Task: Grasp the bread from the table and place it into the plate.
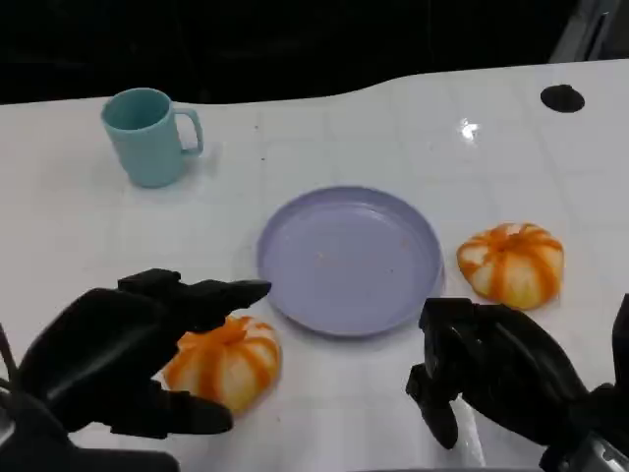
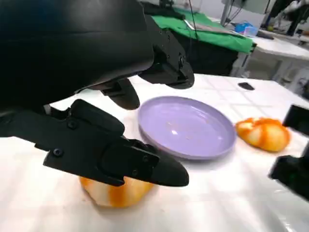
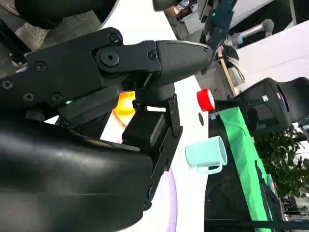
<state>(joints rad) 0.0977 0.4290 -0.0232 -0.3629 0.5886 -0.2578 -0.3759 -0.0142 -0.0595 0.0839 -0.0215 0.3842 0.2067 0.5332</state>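
Lavender plate (image 1: 351, 258) lies bare; both hands, left (image 1: 128, 349) spread and right (image 1: 491, 374) closed, hold nothing.

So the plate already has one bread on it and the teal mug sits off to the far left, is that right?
Not quite. The plate holds nothing, as the head view shows; one bread lies by the left hand, another to the plate's right. The teal mug is far left.

teal mug (image 1: 147, 135): upright, table's far left | black disc (image 1: 562, 97): far right
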